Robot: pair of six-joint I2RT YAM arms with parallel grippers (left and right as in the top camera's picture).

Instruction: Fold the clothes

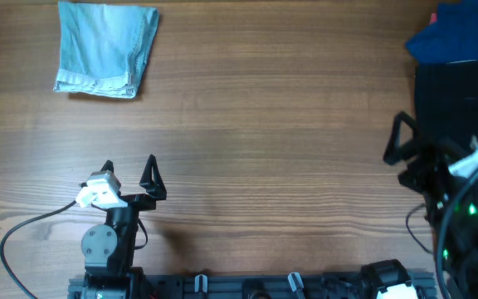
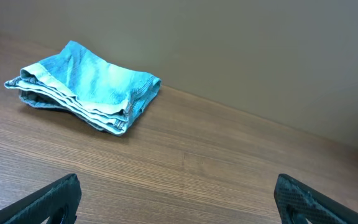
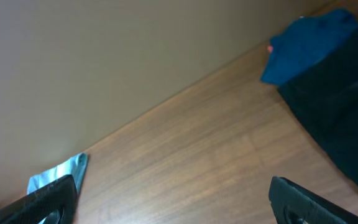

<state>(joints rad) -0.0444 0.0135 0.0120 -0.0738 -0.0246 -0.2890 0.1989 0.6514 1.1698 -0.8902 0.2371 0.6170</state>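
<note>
A folded light-blue denim garment (image 1: 104, 48) lies at the far left of the wooden table; it also shows in the left wrist view (image 2: 86, 87) and as a corner in the right wrist view (image 3: 58, 174). A black garment (image 1: 459, 95) lies at the right edge, with a blue garment (image 1: 459, 33) behind it; both show in the right wrist view, black (image 3: 340, 106) and blue (image 3: 309, 43). My left gripper (image 1: 131, 177) is open and empty near the front left. My right gripper (image 1: 405, 149) is open and empty beside the black garment's left edge.
The wooden table (image 1: 264, 124) is bare between the denim and the dark clothes. A cable (image 1: 23, 237) loops at the front left by the left arm's base. A plain wall (image 2: 229, 37) stands behind the table.
</note>
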